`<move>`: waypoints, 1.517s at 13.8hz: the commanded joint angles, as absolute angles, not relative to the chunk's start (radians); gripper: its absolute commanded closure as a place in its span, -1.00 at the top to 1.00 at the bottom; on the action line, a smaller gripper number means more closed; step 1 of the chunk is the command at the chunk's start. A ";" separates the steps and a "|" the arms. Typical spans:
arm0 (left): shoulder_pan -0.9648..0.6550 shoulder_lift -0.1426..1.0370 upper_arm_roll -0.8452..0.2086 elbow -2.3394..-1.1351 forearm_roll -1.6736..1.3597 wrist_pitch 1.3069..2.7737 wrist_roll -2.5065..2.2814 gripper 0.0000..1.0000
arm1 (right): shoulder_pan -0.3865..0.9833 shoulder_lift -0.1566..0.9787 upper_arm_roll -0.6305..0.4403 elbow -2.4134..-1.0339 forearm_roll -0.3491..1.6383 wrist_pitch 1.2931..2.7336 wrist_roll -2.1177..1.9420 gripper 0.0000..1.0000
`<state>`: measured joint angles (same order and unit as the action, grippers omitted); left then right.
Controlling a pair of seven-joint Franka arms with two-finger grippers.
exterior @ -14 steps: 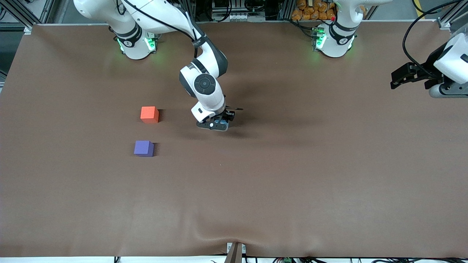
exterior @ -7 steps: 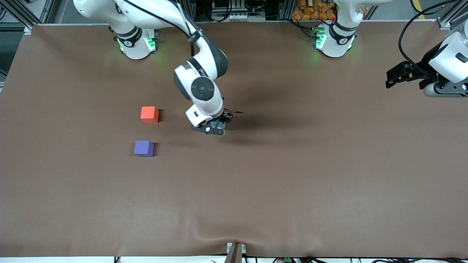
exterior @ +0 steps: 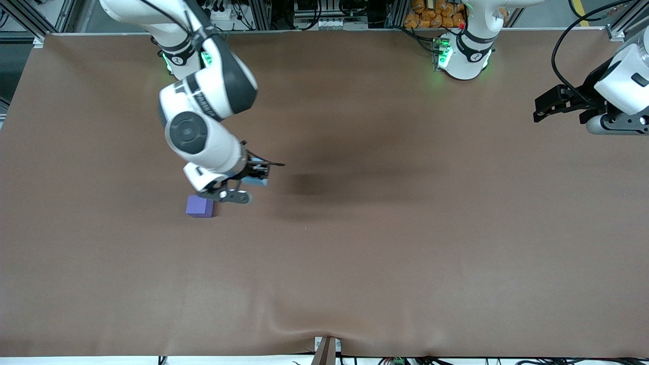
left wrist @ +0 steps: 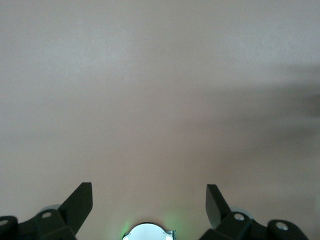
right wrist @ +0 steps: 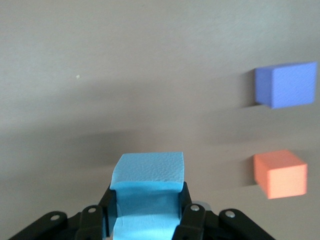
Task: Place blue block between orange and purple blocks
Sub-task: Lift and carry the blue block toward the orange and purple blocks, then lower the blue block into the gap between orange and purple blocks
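Right gripper [exterior: 252, 178] clamped on the blue block [right wrist: 148, 192], fingers [right wrist: 192, 220] pressed on two facing sides; block up off the table [exterior: 405, 243], carried over bare mat just beside the purple block [exterior: 199, 206], toward the left arm's end from it; sliver of blue visible in front view under the wrist [exterior: 257, 175]; shadow on the mat further toward the left arm's end.

Purple block resting flat on the table, partly overlapped in front view by the right gripper's housing; orange block [right wrist: 280, 173] hidden in front view by the right arm; seen in right wrist view, sitting near the purple block [right wrist: 287, 84], a gap of bare mat between the two; both flat, not touching each other.

Blue block not yet between them; well clear of both in right wrist view.

Left gripper [exterior: 541, 109] idle, up over the left arm's end of the table, fingers [left wrist: 80, 202] spread wide, nothing between them; bare mat and a bit of white robot base in left wrist view.
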<state>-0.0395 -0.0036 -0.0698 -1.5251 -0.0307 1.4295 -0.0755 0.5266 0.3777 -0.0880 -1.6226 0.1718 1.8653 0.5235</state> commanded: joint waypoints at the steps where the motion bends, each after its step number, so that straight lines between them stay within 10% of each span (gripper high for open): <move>1: -0.038 0.003 -0.069 -1.511 -0.049 1.419 -0.066 1.00 | 0.442 0.312 -0.072 -1.733 0.152 1.878 0.378 -1.00; 21: -0.028 0.012 -0.069 -1.509 -0.048 1.424 -0.064 1.00 | 0.262 0.225 -0.072 -2.115 0.133 2.169 0.086 -1.00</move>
<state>-0.0377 0.0040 -0.0663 -1.5251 -0.0309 1.4298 -0.0755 0.2846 0.2601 -0.0875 -2.0795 0.1488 2.1518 0.0997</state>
